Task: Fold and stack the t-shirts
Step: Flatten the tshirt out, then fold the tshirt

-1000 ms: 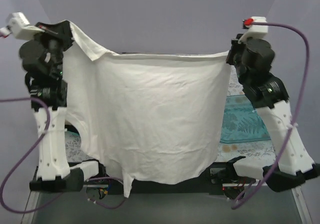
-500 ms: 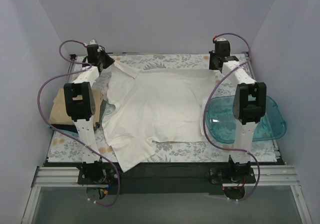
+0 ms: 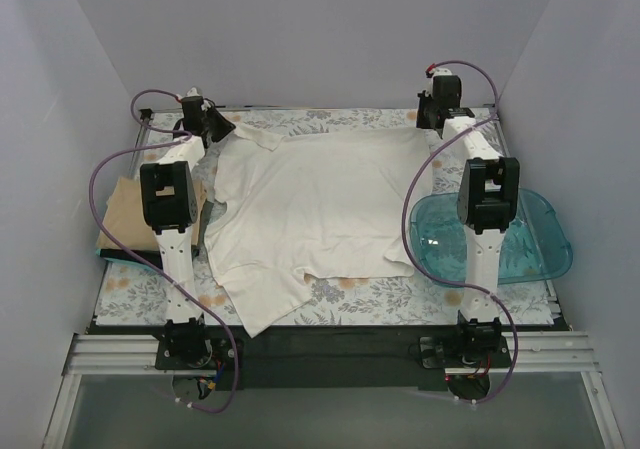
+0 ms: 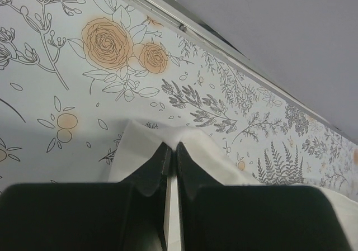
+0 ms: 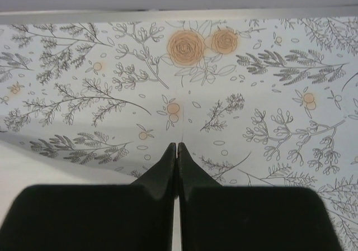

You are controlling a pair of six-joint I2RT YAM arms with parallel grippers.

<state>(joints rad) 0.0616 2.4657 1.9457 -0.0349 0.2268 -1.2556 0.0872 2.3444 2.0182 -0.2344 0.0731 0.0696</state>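
Observation:
The white t-shirt (image 3: 310, 209) lies spread flat across the floral table, one sleeve reaching the near edge. My left gripper (image 3: 220, 127) is at its far left corner, shut on a peak of white cloth (image 4: 142, 142) that shows in front of the left gripper (image 4: 170, 145). My right gripper (image 3: 425, 124) is at the far right corner, jaws closed; in the right wrist view the right gripper (image 5: 177, 145) shows a thin white strip between its fingers and the shirt edge (image 5: 45, 167) beside them. The tan-beige t-shirt (image 3: 122, 214) lies at the table's left edge.
A translucent blue plastic tub (image 3: 530, 239) sits at the right edge of the table, beside the right arm. The floral tablecloth (image 3: 450, 299) shows bare along the near right. A metal rail (image 4: 224, 44) and grey walls close the far edge.
The shirt hung stretched in the air between both raised grippers a second ago. It now lies flat on the table, and both grippers are low at the far edge, still shut.

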